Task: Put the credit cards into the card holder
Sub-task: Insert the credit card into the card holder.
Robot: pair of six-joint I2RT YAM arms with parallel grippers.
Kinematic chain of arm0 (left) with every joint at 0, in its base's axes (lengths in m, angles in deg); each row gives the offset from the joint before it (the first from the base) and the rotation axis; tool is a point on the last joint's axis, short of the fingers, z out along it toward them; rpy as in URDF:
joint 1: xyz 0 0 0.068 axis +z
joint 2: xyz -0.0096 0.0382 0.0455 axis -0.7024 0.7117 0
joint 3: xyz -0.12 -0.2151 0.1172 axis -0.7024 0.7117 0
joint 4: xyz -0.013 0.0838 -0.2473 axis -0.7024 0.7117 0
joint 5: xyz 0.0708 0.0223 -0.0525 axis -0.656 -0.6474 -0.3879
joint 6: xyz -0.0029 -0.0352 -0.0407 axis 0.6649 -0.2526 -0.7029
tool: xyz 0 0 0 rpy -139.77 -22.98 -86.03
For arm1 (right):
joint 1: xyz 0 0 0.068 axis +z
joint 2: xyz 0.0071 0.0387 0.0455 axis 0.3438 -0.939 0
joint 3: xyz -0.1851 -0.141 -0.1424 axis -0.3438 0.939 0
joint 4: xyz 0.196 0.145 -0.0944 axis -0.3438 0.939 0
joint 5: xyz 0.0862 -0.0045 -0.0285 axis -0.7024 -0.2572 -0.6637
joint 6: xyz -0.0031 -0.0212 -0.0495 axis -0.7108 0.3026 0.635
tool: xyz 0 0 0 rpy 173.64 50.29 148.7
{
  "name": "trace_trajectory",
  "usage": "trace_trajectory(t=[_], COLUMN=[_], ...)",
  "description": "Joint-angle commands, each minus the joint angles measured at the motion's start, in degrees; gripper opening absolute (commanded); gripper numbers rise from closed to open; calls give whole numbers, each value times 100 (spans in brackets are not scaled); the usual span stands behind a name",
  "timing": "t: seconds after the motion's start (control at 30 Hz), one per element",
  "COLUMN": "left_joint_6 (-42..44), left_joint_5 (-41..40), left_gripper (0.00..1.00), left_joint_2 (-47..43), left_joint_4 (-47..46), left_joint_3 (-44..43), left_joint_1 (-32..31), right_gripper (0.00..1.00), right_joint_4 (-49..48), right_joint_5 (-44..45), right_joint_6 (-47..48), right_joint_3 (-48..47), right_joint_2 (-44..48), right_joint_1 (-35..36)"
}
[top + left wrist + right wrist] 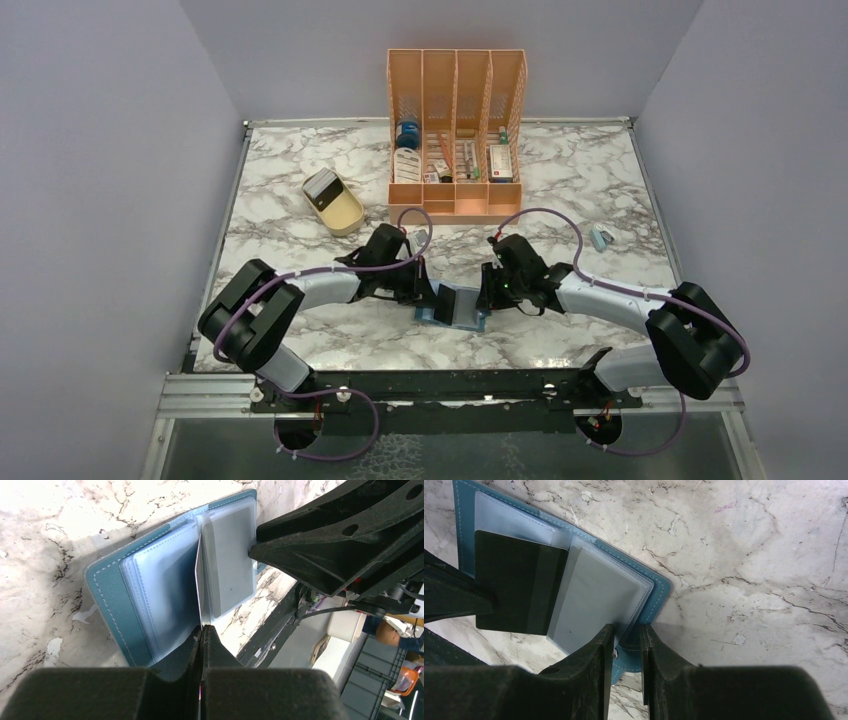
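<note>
- Left hand (202,630): fingers pressed together, pinching a dark credit card (519,587) on edge over the open card holder (107,595).
- Right hand (626,635): fingers narrowly parted, clamping the card holder's right edge.
- Card holder: flat on the marble surface (749,555), between both hands.

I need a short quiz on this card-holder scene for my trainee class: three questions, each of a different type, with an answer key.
1. True or false: the card holder lies closed.
2. Fill in: the right gripper pinches the card holder's ____.
3. The dark credit card is clamped by: A) the left gripper; B) the right gripper; C) nothing.
Key: 1 false; 2 edge; 3 A.
</note>
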Motion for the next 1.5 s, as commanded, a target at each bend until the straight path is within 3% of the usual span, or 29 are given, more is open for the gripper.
trace_trajectory(t=[0.0, 0.7, 1.0, 1.47], left_joint_6=[215, 172, -138, -706], left_joint_5=[58, 265, -89, -308], left_gripper=[0, 0, 0, 0], left_joint_2=[-255, 249, 409, 568], left_joint_4=[487, 485, 514, -293], left_joint_3=[-250, -431, -359, -138], left_joint_1=[-65, -63, -63, -258], right_gripper=[24, 24, 24, 24], right_joint_4=[159, -100, -147, -470], right_joint_5=[50, -166, -195, -460], right_joint_6=[15, -134, -179, -640], right_joint_3=[16, 267, 348, 654], right_joint_2=[23, 72, 97, 245], right_joint_1=[27, 27, 27, 26])
